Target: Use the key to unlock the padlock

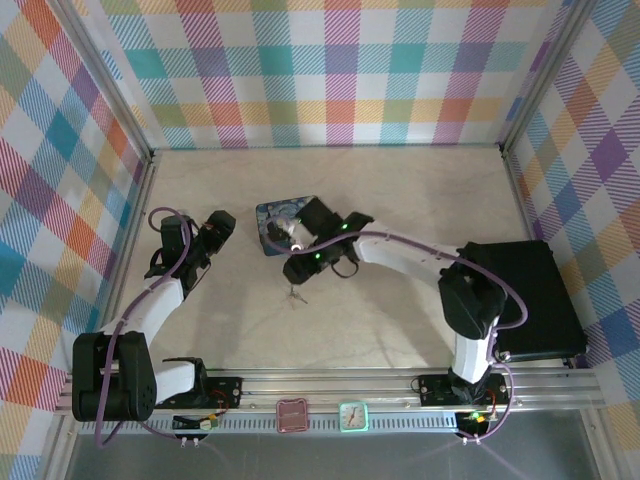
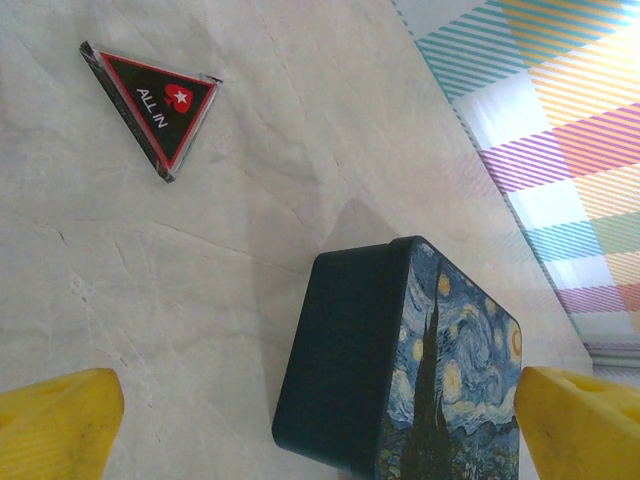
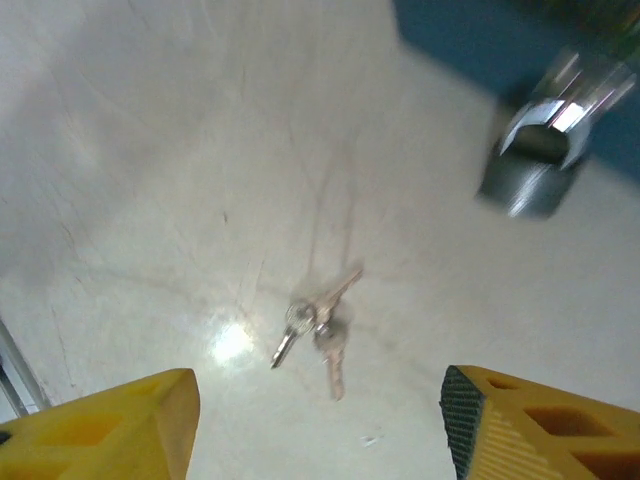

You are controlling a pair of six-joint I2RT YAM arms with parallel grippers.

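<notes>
I judge the step is picking up the key, a thin silver piece on a small ring. It lies flat on the surface, just ahead of the right fingers, which stand apart and empty. Next they must lower and close on it. The padlock sits beside the tin. The left fingers are also wide apart.

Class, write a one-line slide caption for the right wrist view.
Right gripper, jaws open, hovers over the key on the table; the blurred padlock sits beside the blue tin.
</notes>
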